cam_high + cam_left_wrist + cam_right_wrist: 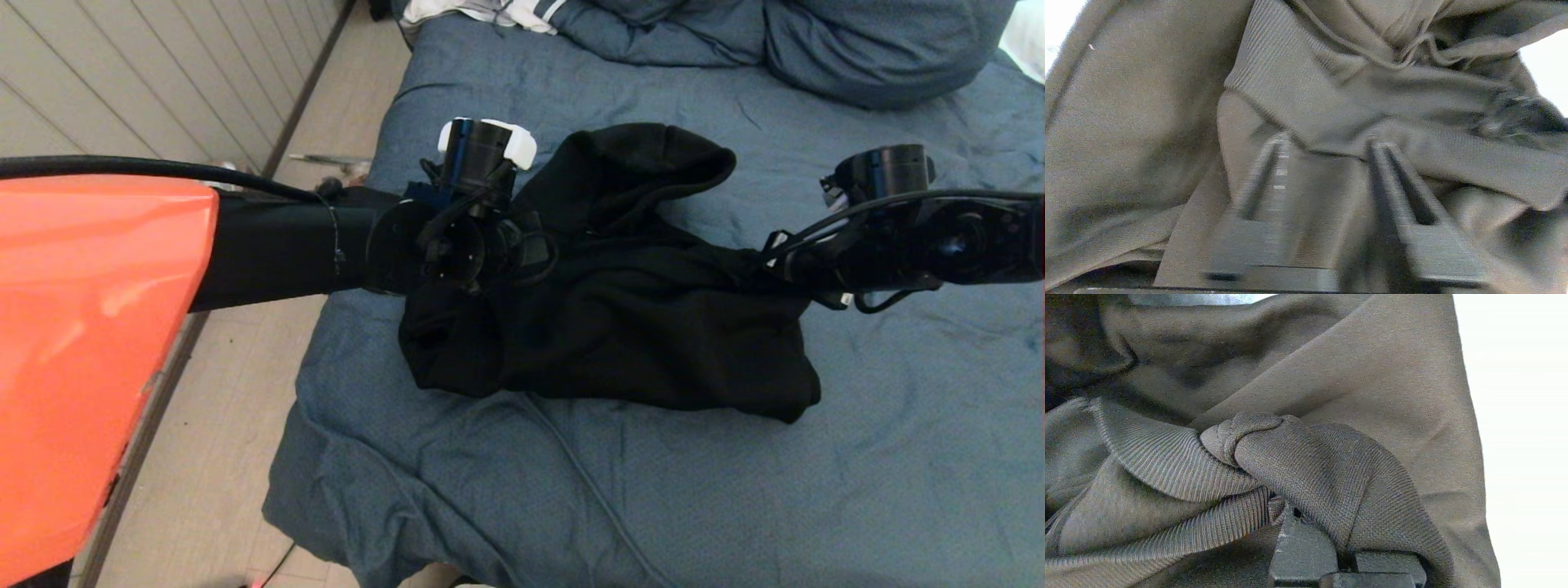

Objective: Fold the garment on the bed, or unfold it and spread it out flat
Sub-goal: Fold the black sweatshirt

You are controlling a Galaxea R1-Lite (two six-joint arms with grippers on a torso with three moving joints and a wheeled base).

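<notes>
Black fleece is lying bunched in a heap near the middle of the bed point(898, 457), and this garment point(637, 343) is stretching its long axis crosswise, from the left gripper point(490, 245) at one end to the right gripper point(780, 261) at the other. Its hood is pointing away from the robot, toward the blue pillows point(882, 49) at the head of the bed.

At the garment's left end, the left gripper is standing with its fingers point(1392, 179) parted; in the left wrist view cloth is lying between and around them, with a ribbed band point(1282, 85) just beyond the tips, and nothing looks pinched, so I judge that side released.

At the garment's right end, the right gripper is clenched on a ribbed fold of the garment point(1310, 465), which is wrapping over its fingers point(1298, 555) in the right wrist view.

So the coming move is probably turning on the right arm, the only one gripping: the bulk of the garment is lying to its left, toward the other arm.

No container is showing anywhere around the garment; a white striped cloth point(522, 12) is lying beyond it, beside the pillows.
</notes>
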